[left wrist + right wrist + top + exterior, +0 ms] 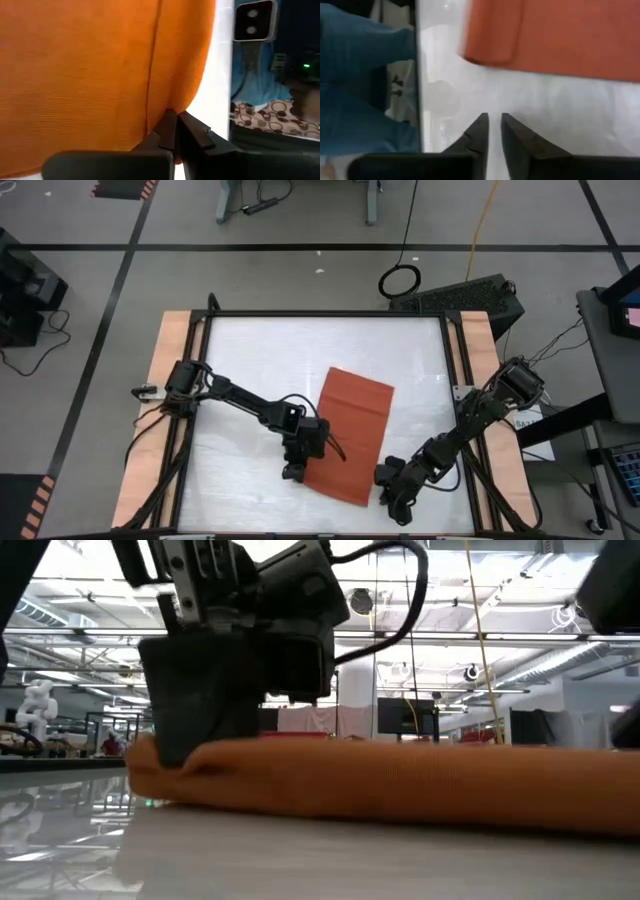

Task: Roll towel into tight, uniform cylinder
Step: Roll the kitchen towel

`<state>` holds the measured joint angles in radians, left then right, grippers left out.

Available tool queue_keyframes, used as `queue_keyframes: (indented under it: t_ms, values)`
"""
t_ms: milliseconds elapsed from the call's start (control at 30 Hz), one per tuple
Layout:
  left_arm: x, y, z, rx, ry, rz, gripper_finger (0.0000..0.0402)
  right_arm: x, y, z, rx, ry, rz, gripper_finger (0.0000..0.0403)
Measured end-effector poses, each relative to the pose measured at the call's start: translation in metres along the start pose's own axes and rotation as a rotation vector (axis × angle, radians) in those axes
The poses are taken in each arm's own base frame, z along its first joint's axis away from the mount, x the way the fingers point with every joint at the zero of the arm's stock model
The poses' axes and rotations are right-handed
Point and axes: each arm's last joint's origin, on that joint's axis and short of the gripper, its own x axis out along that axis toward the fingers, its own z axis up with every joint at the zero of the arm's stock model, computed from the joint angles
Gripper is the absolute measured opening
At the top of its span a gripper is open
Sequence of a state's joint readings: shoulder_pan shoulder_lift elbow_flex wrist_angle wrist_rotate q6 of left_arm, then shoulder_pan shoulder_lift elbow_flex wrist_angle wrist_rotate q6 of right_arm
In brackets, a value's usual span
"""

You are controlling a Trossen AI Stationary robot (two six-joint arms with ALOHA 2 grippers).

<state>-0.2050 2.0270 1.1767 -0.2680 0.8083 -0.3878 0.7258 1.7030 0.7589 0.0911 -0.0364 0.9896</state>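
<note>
Lower middle of the high view, on the white table (250, 350): rust-orange towel (350, 432), lying flat and slightly askew, near edge doubled into a low fold. At the towel's lower left corner: left gripper (297, 467), jaws nearly together, pinched on the folded edge, seen close in the left wrist view (176, 117). Just right of the towel's lower right corner: right gripper (392, 498), down at the table, jaws almost closed with only a narrow gap, holding nothing, bare table beneath, clear of the cloth's edge (555, 35).
</note>
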Motion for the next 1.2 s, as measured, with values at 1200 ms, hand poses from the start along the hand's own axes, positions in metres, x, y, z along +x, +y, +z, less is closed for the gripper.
queue_keyframes:
  t_ms: [1200]
  values:
    - [-0.011, 0.023, 0.009, -0.196, -0.010, -0.081, 0.0013, -0.008, 0.022, 0.013, -0.582, -0.340, -0.012, 0.0105]
